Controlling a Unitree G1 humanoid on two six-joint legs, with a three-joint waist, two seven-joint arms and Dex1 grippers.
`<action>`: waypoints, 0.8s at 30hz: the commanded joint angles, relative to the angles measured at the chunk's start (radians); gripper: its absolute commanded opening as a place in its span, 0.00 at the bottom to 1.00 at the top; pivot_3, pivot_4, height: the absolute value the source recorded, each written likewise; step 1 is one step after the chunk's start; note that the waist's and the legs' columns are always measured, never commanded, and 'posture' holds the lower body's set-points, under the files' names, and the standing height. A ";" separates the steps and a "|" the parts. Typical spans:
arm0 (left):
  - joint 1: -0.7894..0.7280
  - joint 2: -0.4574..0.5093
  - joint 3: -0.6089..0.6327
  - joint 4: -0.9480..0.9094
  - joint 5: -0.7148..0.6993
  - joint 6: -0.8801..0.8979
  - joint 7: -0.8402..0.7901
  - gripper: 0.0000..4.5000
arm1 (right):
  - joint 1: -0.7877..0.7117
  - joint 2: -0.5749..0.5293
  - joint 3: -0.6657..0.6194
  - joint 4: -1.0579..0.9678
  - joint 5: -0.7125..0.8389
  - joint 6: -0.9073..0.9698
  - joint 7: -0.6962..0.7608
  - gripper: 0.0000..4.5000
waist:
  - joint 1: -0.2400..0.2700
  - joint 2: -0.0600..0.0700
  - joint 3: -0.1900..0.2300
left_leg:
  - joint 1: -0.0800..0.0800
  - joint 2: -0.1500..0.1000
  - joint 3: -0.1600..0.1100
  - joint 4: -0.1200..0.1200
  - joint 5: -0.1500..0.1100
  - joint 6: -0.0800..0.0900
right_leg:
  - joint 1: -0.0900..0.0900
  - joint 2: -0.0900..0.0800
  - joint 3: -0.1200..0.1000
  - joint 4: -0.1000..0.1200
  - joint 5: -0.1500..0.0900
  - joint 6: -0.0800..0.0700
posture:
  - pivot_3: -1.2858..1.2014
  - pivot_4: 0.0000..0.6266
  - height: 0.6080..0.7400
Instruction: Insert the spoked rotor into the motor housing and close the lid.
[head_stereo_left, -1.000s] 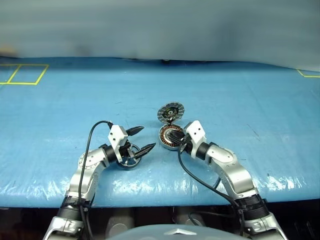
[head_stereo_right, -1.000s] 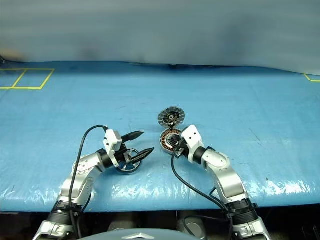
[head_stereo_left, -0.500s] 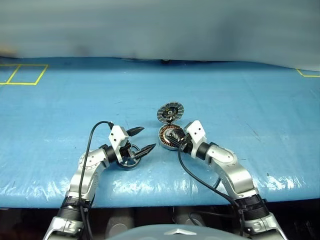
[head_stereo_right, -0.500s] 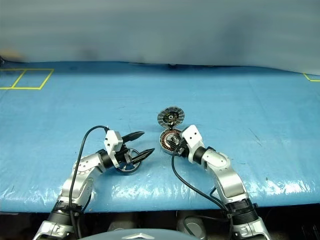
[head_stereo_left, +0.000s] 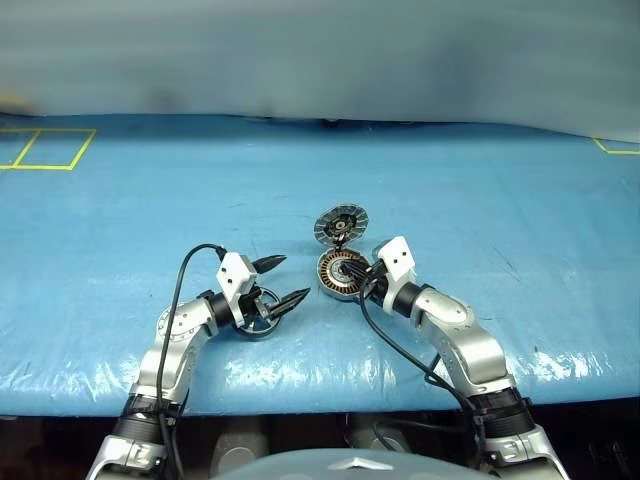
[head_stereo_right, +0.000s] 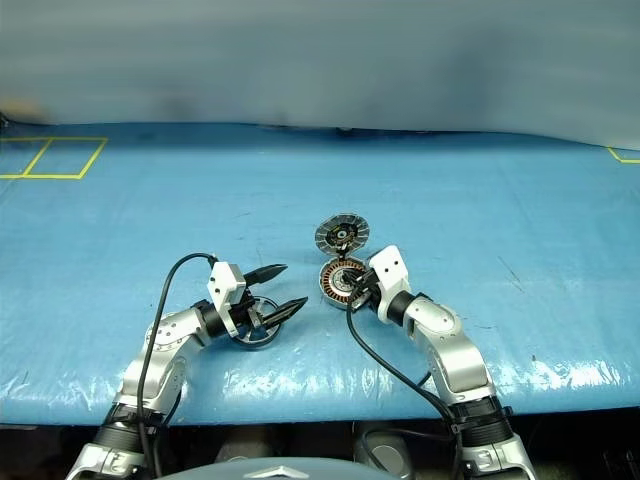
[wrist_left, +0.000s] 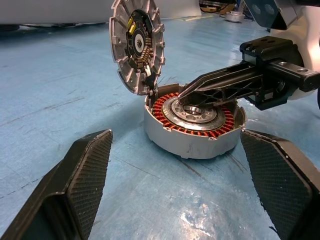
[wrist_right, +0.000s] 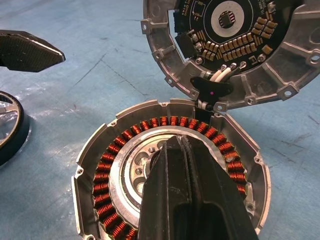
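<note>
Lying flat under the spread left gripper — spoked rotor (head_stereo_left: 258, 320), hub up. Right gripper (wrist_left: 187, 95), clenched empty, tips over the motor housing (wrist_left: 192, 125) centre; lid (wrist_left: 137, 45) stands upright behind.

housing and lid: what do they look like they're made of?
Housing: likely cast aluminium, going by its matte grey wall; the coil ring is glossy orange, probably enamelled copper wire. Lid: same dull grey metal, ribbed rim, with a dark board carrying yellowish parts inside.
</note>
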 joint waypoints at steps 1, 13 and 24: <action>0.002 0.008 0.002 -0.015 0.005 -0.013 0.005 0.96 | -0.005 -0.006 0.012 -0.019 -0.004 0.012 0.006 0.01 | 0.000 0.000 0.000 | 0.000 0.000 0.000 0.000 0.000 0.000 | 0.000 0.000 0.000 0.000 0.000 0.000 | 0.52 0.24 1.00; 0.008 0.009 -0.003 -0.013 0.011 -0.007 0.011 0.96 | -0.011 -0.006 0.013 -0.034 0.004 0.015 0.015 0.01 | 0.000 0.000 0.000 | 0.000 0.000 0.000 0.000 0.000 0.000 | 0.000 0.000 0.000 0.000 -0.002 -0.001 | 0.52 0.24 1.00; 0.013 0.008 -0.006 -0.009 0.011 -0.009 0.018 0.96 | -0.001 -0.038 0.066 -0.013 -0.048 0.036 0.022 0.01 | -0.001 0.000 0.000 | 0.000 0.000 0.000 0.000 0.000 0.000 | 0.000 0.000 0.000 0.000 -0.002 -0.001 | 0.52 0.24 1.00</action>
